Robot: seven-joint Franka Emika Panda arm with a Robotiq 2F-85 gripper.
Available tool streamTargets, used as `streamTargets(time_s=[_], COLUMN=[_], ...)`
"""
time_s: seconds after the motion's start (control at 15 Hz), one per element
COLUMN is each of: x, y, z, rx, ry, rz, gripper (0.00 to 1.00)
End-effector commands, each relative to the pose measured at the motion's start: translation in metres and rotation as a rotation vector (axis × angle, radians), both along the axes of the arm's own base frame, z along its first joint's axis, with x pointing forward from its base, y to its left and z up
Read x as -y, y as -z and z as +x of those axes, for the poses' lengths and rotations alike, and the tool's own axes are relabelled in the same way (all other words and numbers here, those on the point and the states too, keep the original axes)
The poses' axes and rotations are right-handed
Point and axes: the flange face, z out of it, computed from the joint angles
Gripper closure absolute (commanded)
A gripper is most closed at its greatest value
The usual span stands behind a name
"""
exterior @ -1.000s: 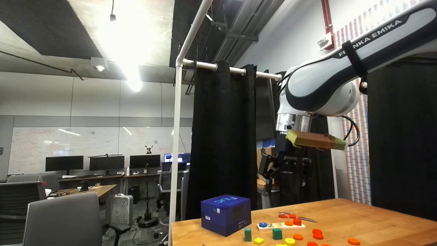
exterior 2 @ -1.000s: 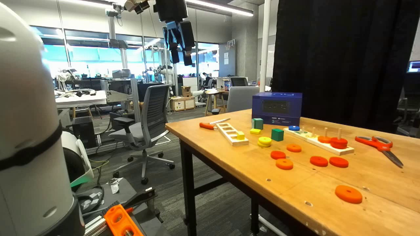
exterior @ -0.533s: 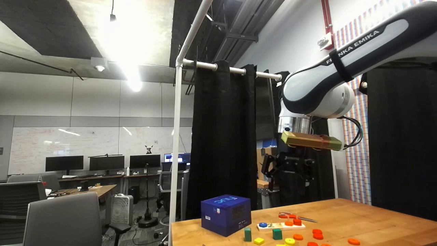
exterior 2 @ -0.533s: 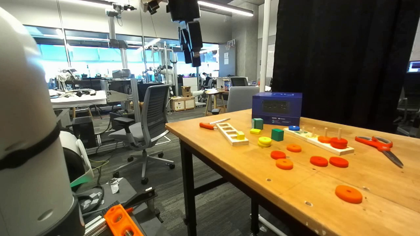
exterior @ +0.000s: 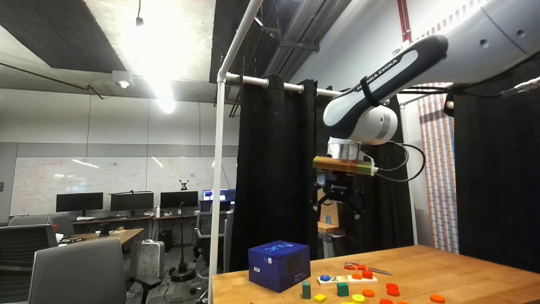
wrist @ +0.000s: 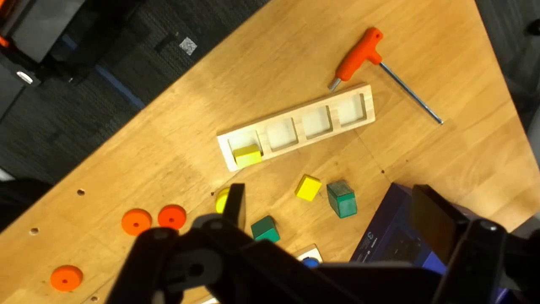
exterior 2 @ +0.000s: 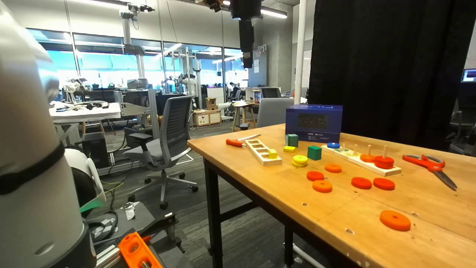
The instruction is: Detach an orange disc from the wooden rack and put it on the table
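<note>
Orange disc (exterior 2: pixel 367 158) sits on a peg of the wooden rack (exterior 2: pixel 391 172), below the gripper (exterior: pixel 337 212) and well apart from it, in both exterior views. Whether the gripper stands directly over it cannot be determined. Hand condition: raised over the table (exterior 2: pixel 346 208), pointing down, fingers (wrist: pixel 233 204) spread wide.

Wrist view, from the hand outward: the orange disc is out of sight, and the gripper's own body covers part of the rack. The rack end bearing the blue disc (wrist: pixel 310 262) shows from beneath that body, within the gap between the fingers. Farther out in the same gap: a green block (wrist: pixel 265 230), near one finger; a yellow block (wrist: pixel 308 188); a second green block (wrist: pixel 342 200). A yellow disc (wrist: pixel 222 199) is partly hidden by the finger near the first green block. A blue box (wrist: pixel 386 236) is partly hidden by the opposite finger.

Outside the finger that hides the yellow disc lie a loose red disc (wrist: pixel 171 216) and, just beside it, a loose orange disc (wrist: pixel 136 221); an outer orange disc (wrist: pixel 66 278) lies farther from the hand. Past the fingertips lies a slotted wooden tray (wrist: pixel 300 128), with a second yellow block (wrist: pixel 248 156) in an end compartment. Farther still on that side is an orange-handled tool (wrist: pixel 359 54) with a metal shaft.
</note>
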Motion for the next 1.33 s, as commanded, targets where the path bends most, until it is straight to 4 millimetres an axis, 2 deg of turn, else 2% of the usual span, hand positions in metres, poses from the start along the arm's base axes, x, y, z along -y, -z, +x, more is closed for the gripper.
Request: streamTargets(time_s=[0.0, 0.2, 0.4, 0.6, 0.87, 1.27], x=[0.016, 0.039, 0.072, 0.097, 0.126, 0.178], y=[0.001, 0.016, 0.029, 0.035, 0.042, 0.076], z=[0.035, 0.046, 0.056, 0.068, 0.091, 0.130], rx=[-0.070, -0.121, -0.158, -0.186, -0.208, -0.203], ry=[0.186, 0.336, 0.489, 0.642, 0.846, 1.119], rz=[0.040, 0.087, 0.124, 0.153, 0.195, 0.323], gripper=[0.00, 0.00, 0.00, 0.00, 0.00, 0.00])
